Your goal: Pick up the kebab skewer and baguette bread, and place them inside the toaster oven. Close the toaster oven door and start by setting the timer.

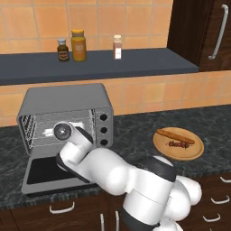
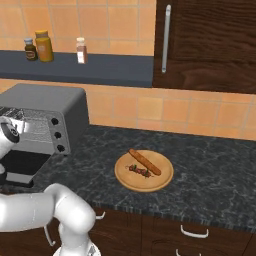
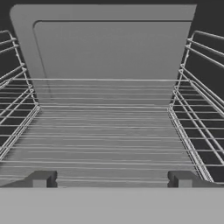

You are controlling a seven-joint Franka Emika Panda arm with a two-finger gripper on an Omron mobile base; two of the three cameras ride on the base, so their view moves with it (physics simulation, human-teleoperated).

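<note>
The toaster oven [image 1: 67,97] [image 2: 45,102] stands at the left of the dark counter. Its door [image 1: 43,173] [image 2: 20,165] hangs open, lying flat in front. My hand is at the oven mouth. In the hand view my gripper [image 3: 112,181] is open with nothing between its fingertips [image 3: 41,179], just above the front of the bare wire rack [image 3: 105,131]. The baguette bread [image 1: 175,135] [image 2: 145,161] and the kebab skewer [image 1: 179,144] [image 2: 139,171] lie side by side on a round wooden plate [image 1: 198,153] [image 2: 160,185], well to the right of the oven.
Three black knobs [image 1: 104,130] [image 2: 60,135] line the oven's right panel. A shelf [image 1: 135,63] above holds three jars [image 1: 78,45]. A dark cabinet with a bar handle [image 1: 219,31] [image 2: 166,37] hangs at the right. Drawers run below the counter.
</note>
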